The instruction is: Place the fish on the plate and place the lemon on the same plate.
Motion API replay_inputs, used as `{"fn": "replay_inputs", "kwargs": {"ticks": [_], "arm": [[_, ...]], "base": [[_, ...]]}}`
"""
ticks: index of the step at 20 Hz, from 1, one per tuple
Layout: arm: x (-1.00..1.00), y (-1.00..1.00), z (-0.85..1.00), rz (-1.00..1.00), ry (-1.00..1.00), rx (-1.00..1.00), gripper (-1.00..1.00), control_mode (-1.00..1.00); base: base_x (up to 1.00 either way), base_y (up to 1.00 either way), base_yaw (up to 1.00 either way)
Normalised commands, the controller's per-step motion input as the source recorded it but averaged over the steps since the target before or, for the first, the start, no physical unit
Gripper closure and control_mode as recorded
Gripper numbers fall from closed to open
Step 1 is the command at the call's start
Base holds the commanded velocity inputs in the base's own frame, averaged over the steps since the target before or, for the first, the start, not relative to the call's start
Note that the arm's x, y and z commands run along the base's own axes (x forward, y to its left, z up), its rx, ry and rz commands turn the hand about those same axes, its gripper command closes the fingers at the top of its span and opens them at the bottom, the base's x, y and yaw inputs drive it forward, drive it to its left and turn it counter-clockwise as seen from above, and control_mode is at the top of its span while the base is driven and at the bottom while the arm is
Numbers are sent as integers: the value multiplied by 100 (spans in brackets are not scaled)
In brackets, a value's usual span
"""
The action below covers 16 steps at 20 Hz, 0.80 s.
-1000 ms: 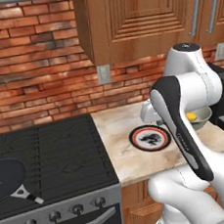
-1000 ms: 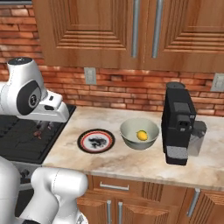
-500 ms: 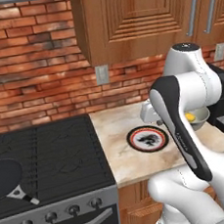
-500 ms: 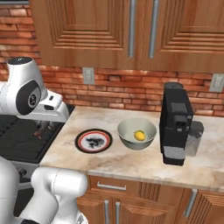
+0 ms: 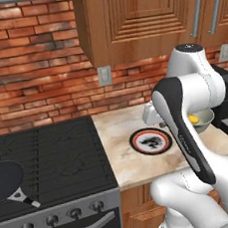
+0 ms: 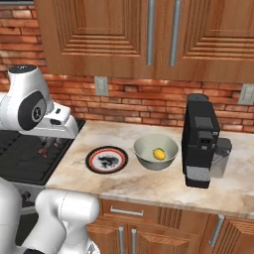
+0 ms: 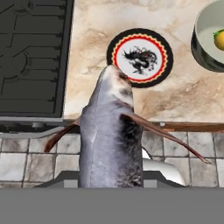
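Yellow lemon [image 6: 158, 154] in bowl [image 6: 143, 158] (plate [image 6: 106, 159] bare)

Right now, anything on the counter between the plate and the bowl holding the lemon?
Nothing: bare marble between plate and bowl with lemon, clear in right base view.

no readable text, labels or numbers anywhere.

Home kitchen: black stove [image 5: 46, 159] on the left, marble counter [image 6: 149, 181], brick backsplash [image 5: 33, 90], wooden cabinets [image 6: 124, 34], coffee machine [image 6: 200, 141] far right.
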Motion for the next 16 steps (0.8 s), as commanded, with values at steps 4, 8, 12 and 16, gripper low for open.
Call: {"fn": "replay_inputs", "kwargs": {"ticks": [4, 8, 12, 16], "arm": [[0, 0, 0, 0, 0, 0, 100, 100], [0, 0, 0, 0, 0, 0, 100, 100], [0, 0, 0, 0, 0, 0, 100, 100], [0, 0, 0, 0, 0, 0, 100, 100]], "base": [[13, -16, 0], [29, -11, 0], [12, -15, 0], [0, -16, 0]]}}
